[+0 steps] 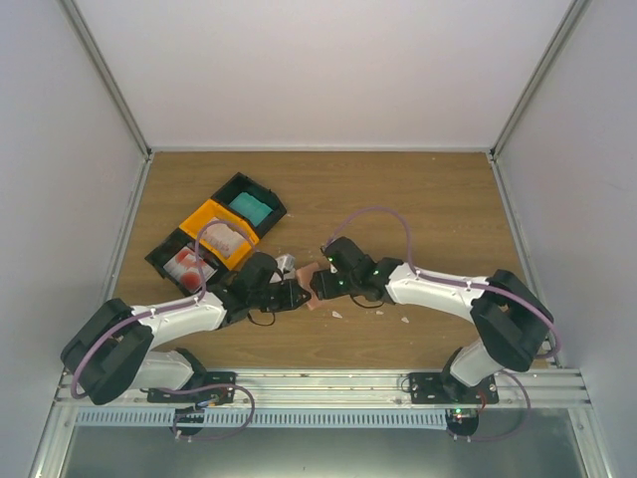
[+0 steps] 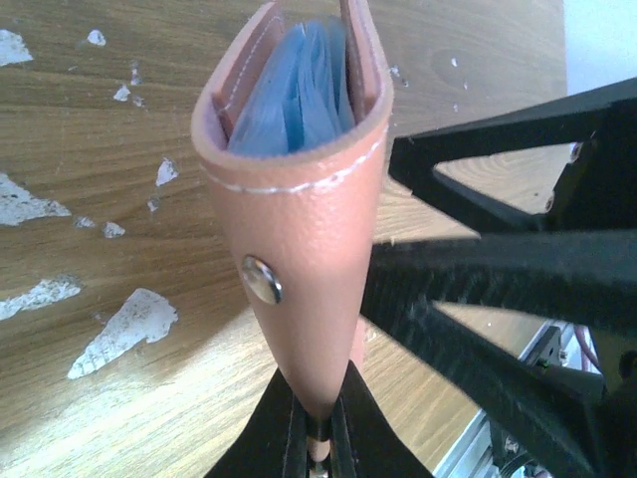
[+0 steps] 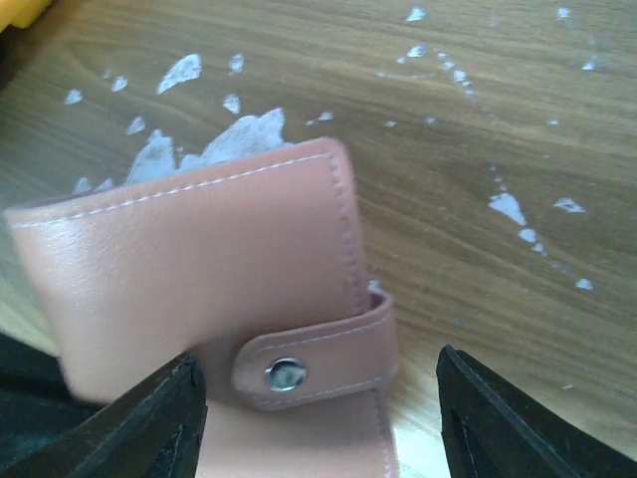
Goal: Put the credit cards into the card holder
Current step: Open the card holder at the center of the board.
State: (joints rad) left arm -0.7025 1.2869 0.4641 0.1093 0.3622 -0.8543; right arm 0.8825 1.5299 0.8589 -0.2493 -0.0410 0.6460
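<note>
The left gripper (image 2: pixel 318 443) pinched the card holder (image 2: pixel 309 229) by one edge while the right gripper (image 3: pixel 318 423) stood spread; it could slip.

The holder (image 2: pixel 299 229) sits mid-table between the arms, one end in the left gripper (image 2: pixel 318 438), the right gripper (image 3: pixel 314 403) straddling it. Plastic sleeves stand inside it. Bins (image 1: pixel 202 219) lie behind-left; pale worn patches mark the table (image 1: pixel 418 199) around
</note>
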